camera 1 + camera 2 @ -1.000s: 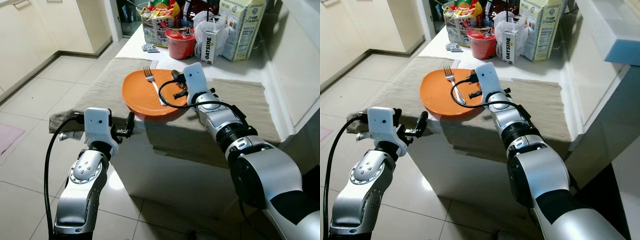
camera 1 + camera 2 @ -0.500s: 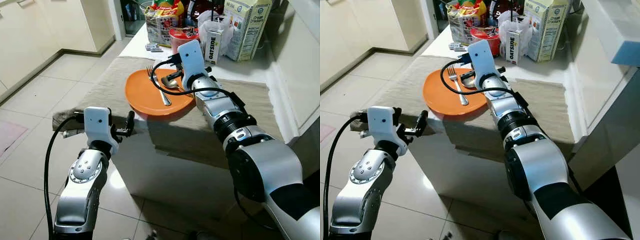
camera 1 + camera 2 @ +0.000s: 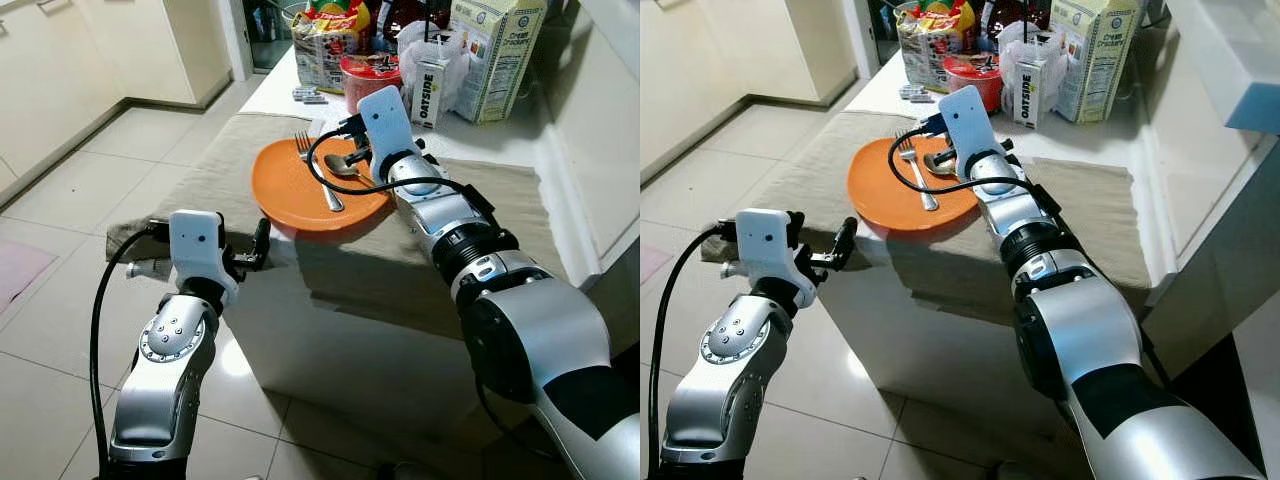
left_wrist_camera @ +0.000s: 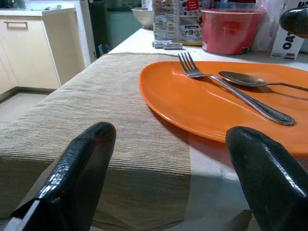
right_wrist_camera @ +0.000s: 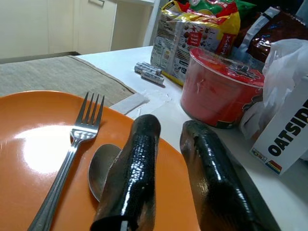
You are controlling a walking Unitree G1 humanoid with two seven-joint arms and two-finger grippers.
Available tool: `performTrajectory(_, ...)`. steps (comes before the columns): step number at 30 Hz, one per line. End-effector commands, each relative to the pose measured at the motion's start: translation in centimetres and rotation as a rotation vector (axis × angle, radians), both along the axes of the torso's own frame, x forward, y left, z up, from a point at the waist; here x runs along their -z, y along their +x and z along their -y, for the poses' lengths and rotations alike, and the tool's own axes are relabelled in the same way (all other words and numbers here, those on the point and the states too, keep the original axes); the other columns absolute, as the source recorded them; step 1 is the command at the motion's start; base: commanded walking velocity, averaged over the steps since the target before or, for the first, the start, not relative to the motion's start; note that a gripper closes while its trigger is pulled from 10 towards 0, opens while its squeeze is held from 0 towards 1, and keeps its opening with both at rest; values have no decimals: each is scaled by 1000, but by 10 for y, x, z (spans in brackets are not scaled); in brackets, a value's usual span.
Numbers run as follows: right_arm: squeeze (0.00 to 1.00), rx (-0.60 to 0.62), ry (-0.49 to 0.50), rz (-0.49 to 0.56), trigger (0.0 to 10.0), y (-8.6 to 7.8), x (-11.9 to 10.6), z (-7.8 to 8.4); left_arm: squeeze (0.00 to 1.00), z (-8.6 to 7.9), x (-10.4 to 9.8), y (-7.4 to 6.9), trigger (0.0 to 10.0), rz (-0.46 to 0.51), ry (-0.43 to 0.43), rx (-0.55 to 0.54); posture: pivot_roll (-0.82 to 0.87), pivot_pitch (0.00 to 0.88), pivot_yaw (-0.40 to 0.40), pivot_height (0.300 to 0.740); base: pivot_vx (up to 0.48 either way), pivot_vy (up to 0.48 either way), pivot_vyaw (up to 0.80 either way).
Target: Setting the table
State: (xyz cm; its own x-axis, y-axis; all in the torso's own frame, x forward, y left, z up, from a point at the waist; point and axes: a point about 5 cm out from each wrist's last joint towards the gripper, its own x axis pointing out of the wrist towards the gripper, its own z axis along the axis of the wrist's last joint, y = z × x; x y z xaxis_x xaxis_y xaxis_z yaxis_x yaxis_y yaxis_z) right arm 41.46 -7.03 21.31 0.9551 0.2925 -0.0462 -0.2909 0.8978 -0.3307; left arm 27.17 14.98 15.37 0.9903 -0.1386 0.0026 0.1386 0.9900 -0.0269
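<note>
An orange plate [image 3: 285, 190] rests on the beige cloth [image 3: 200, 170] that covers the table. A silver fork [image 3: 318, 178] lies on the plate, and a spoon [image 3: 340, 167] lies just beyond it with its bowl toward the fork. My right gripper [image 3: 348, 154] hovers over the plate's far rim, just above the spoon's handle. Its fingers [image 5: 139, 163] are slightly open with nothing between them, and the spoon's bowl [image 5: 101, 166] lies beside them. My left gripper [image 4: 175, 168] is wide open at the table's front edge, short of the plate [image 4: 192, 106].
Behind the plate stand a red bowl [image 3: 365, 82], an Oatside carton [image 3: 428, 90], a cracker box [image 3: 490, 55] and a snack bag [image 3: 325, 45]. Small batteries [image 3: 305, 95] lie on the white tabletop. Tiled floor lies to the left, a wall ledge to the right.
My right gripper has risen over the plate's far side, and the spoon now lies on the plate beside the fork. The left arm has stayed put.
</note>
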Motion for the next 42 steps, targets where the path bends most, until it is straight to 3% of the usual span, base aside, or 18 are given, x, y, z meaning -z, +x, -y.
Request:
performTrajectory(1,1000,-5,-18,-12,10000,0,3,0,0,-1,0,1,10000,-2,9,-3,-51,28,68,740,0,0,0)
performTrajectory(11,1000,-5,18,-33,10000,0,4,1,0,-1,0,2,10000,-3,9,1,-51,32,71,740,0,0,0)
performTrajectory(22,1000,11,-14,-38,10000,0,6,3,0,0,1,2,10000,-4,10,4,-50,33,73,740,0,0,0)
performTrajectory(23,0,7,-22,-50,10000,0,8,3,0,0,1,2,10000,-4,10,4,-50,33,73,740,0,0,0)
performTrajectory(42,0,-11,-106,-185,10000,-4,29,10,0,1,1,1,10000,-6,9,4,-44,39,71,740,0,0,0)
